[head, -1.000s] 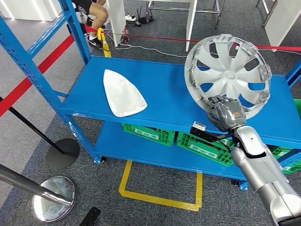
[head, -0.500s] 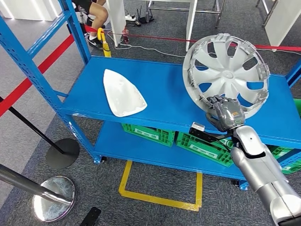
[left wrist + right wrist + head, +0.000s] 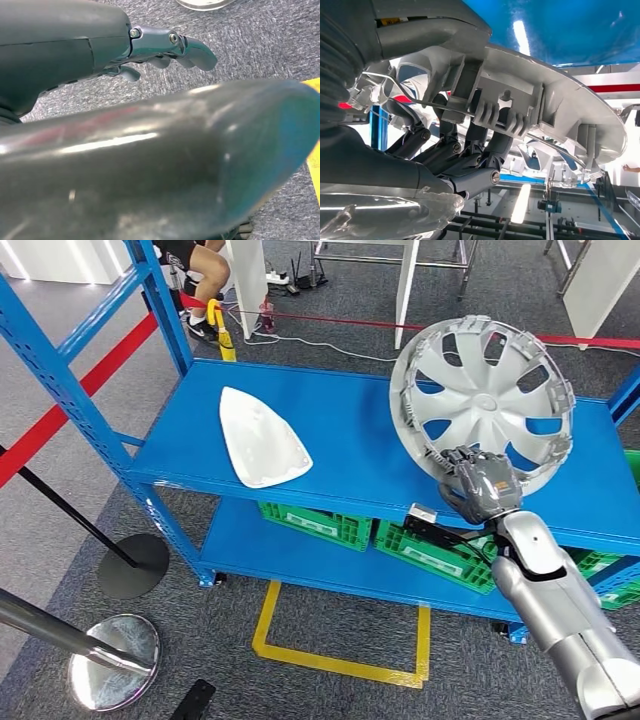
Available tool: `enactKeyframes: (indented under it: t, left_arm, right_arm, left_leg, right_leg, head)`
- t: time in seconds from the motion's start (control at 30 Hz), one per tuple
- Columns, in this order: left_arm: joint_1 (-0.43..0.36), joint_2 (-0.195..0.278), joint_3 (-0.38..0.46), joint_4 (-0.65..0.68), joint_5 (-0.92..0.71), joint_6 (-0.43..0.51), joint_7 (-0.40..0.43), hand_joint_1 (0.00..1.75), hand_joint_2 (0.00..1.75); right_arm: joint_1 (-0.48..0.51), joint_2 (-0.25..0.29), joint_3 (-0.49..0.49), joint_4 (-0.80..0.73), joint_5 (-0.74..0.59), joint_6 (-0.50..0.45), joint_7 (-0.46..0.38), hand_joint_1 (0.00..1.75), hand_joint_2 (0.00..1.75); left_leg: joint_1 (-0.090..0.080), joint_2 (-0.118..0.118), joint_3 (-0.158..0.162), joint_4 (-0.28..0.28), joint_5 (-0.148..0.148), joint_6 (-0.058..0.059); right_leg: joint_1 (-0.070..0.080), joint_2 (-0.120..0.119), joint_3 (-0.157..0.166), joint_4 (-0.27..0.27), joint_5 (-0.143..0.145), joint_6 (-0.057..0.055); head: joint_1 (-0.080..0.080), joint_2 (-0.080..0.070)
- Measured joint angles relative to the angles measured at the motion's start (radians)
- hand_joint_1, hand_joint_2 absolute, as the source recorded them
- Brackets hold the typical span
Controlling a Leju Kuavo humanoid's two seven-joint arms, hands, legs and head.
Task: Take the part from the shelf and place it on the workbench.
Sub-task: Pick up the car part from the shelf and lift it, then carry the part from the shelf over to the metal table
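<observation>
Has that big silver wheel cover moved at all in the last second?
Yes, slightly. The wheel cover, gripped at its lower rim by the right hand, has shifted a little left and down in the head view, still over the blue shelf; the white part lies unmoved.

Grey speckled carpet floor; yellow tape rectangle before blue metal shelf rack. Green plastic crates on lower shelf. Red barrier tape, chrome stanchion base near rack's left corner.
</observation>
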Motion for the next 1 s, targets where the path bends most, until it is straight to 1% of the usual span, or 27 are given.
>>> enactKeyframes:
  t: [0.63,1.0]
  left_arm:
    - [0.001,0.0,0.0,0.0,-0.007,-0.004,-0.008,0.0,0.0]
    - [0.0,0.0,0.0,0.0,-0.017,-0.004,0.002,0.0,0.0]
  right_arm:
    - [0.011,-0.014,0.0,-0.008,-0.001,-0.001,0.001,1.75,1.75]
    - [0.011,-0.014,-0.002,-0.008,0.004,-0.004,0.005,1.75,1.75]
  left_leg:
    - [0.0,0.0,0.0,0.0,0.0,0.0]
    - [0.0,0.0,0.0,0.0,0.0,0.0]
  right_leg:
    - [0.0,0.0,0.0,0.0,0.0,0.0]
    - [0.0,0.0,0.0,0.0,0.0,0.0]
  head:
    - [0.0,0.0]
    - [0.0,0.0]
